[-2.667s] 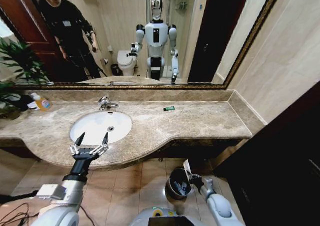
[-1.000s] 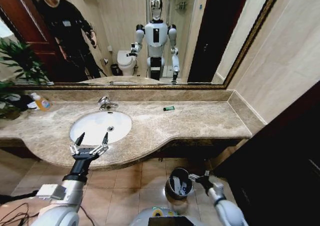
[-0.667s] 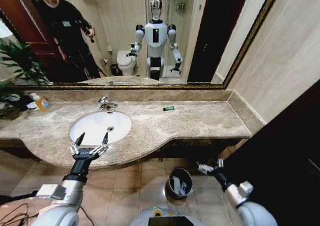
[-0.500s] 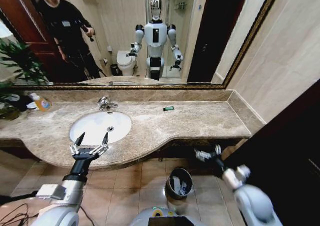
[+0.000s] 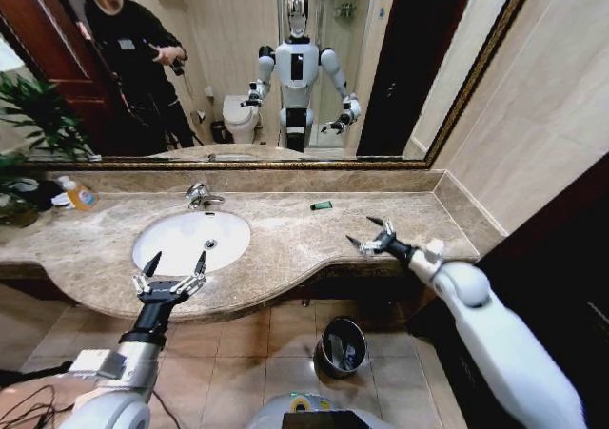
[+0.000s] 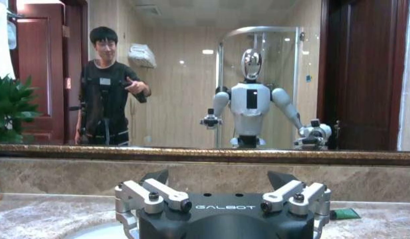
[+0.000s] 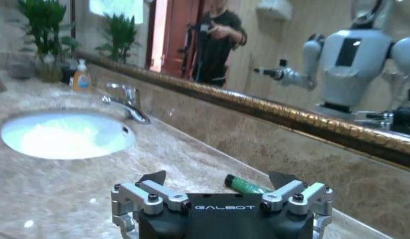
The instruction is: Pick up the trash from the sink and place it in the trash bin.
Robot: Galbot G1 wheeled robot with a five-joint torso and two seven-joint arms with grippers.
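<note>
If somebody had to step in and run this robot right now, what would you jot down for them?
Left hand: open, empty, hovering at the front edge of the sink.
Right hand: open, empty, above the counter, right of the sink.
Sink: basin looks empty.
Bin: on the floor below the counter, with white bits inside.
Left: a small green piece lies on the counter near the mirror, beyond the right hand. It looks like the last item to bin.
</note>
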